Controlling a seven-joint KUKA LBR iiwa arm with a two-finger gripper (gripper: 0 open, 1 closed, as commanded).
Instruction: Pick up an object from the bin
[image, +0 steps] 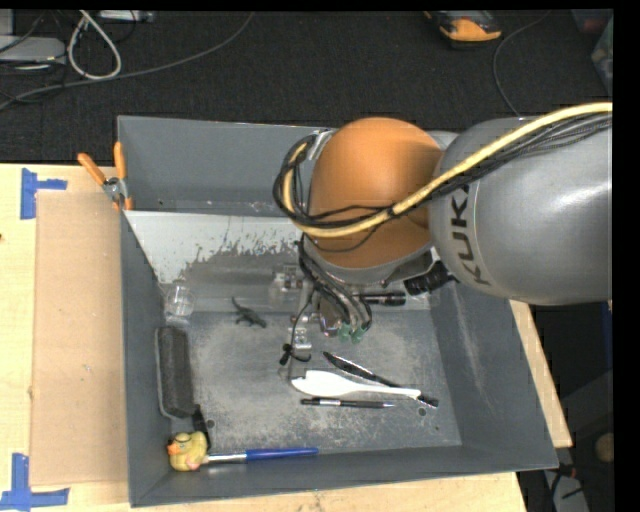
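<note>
My gripper (297, 350) hangs below the orange wrist cover near the middle of the bin, low over the floor. Just below it and to the right lies a white flat spoon-like piece (335, 384), pointing right. A thin black pen (348, 403) lies along that piece's lower side. A dark slim tool (372, 373) lies slanted just above it. A small black bit (247, 318) lies to the left of the gripper. Nothing shows between the gripper's tips.
Along the left wall lies a dark grey roll-shaped thing (175, 370), with a clear small cup (178, 300) above it. In the front left corner sits a yellow toy head (187, 450) on a blue-handled stick (270, 455). The arm covers the bin's back right.
</note>
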